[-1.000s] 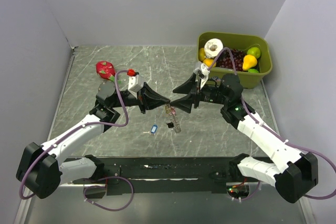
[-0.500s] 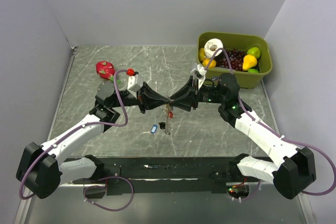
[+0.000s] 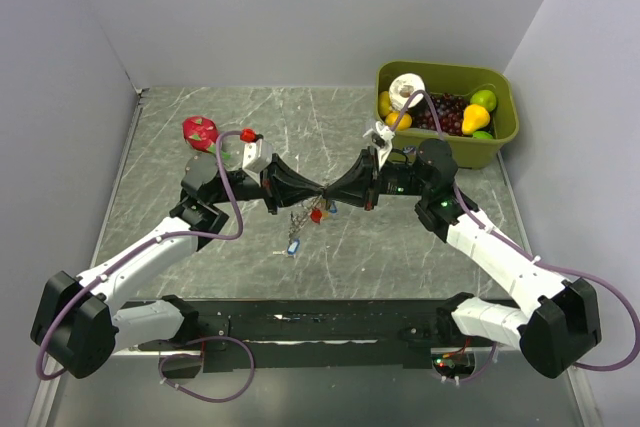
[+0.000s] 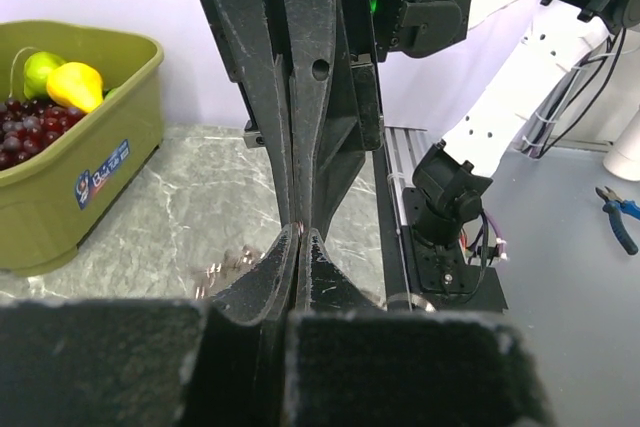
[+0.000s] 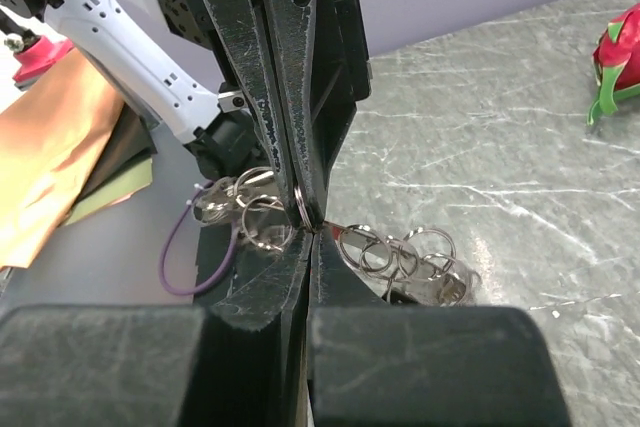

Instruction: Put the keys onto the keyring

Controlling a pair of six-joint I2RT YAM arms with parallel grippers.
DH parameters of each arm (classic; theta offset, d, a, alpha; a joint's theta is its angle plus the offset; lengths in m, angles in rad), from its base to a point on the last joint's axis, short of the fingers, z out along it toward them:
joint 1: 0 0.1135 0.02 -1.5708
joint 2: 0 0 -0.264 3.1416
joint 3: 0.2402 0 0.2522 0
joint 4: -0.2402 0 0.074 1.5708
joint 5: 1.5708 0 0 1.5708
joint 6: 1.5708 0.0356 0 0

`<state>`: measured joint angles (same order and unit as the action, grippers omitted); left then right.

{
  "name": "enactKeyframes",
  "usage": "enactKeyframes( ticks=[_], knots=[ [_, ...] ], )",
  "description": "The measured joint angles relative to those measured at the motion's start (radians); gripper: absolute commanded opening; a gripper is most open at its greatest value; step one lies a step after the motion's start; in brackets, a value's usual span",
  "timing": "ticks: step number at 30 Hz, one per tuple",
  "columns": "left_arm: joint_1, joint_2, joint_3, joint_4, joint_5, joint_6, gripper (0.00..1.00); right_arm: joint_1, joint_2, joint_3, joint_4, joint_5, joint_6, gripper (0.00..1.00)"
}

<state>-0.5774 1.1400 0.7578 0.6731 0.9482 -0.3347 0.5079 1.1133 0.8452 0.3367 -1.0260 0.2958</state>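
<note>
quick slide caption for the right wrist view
Right gripper and left gripper meet tip to tip, pinching the keyring cluster above the marble table.

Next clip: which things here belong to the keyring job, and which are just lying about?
Job: keyring bunch, held between left gripper and right gripper, jaws shut; loose blue key lying nearby.
Lying about: dragon fruit; green bin with fruit; white roll.
</note>
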Motion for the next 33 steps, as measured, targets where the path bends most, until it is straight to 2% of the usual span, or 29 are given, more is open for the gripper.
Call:
enactKeyframes(
  ticks=[3, 6, 7, 8, 10, 13, 24, 28, 33],
  knots=[
    [0.000, 0.000, 0.000, -0.007, -0.009, 0.008, 0.01, 0.000, 0.001, 0.000, 0.000, 0.002, 0.002, 0.00],
    [-0.001, -0.003, 0.000, -0.022, -0.032, 0.027, 0.08, -0.002, 0.003, 0.000, 0.000, 0.012, 0.001, 0.00],
    [-0.002, -0.005, 0.000, -0.031, -0.042, 0.035, 0.24, -0.002, 0.004, 0.000, 0.000, 0.013, 0.000, 0.00],
    [-0.003, -0.007, 0.000, -0.040, -0.051, 0.042, 0.33, -0.002, 0.006, 0.000, 0.000, 0.016, 0.000, 0.00],
    [-0.007, -0.014, 0.005, -0.070, -0.075, 0.066, 0.42, -0.002, 0.013, 0.000, 0.002, 0.015, 0.004, 0.00],
    [-0.014, -0.015, 0.025, -0.117, -0.112, 0.093, 0.48, -0.002, 0.022, 0.000, 0.003, 0.012, 0.008, 0.00],
    [-0.016, -0.092, 0.032, -0.181, -0.239, 0.148, 0.49, -0.002, 0.024, 0.000, 0.000, 0.008, 0.010, 0.00],
    [-0.007, -0.101, 0.021, -0.155, -0.224, 0.140, 0.46, -0.014, 0.024, -0.001, 0.011, -0.010, 0.019, 0.00],
    [0.003, -0.097, 0.000, -0.121, -0.130, 0.127, 0.44, -0.053, 0.021, -0.029, 0.076, -0.042, 0.066, 0.00]
  ],
)
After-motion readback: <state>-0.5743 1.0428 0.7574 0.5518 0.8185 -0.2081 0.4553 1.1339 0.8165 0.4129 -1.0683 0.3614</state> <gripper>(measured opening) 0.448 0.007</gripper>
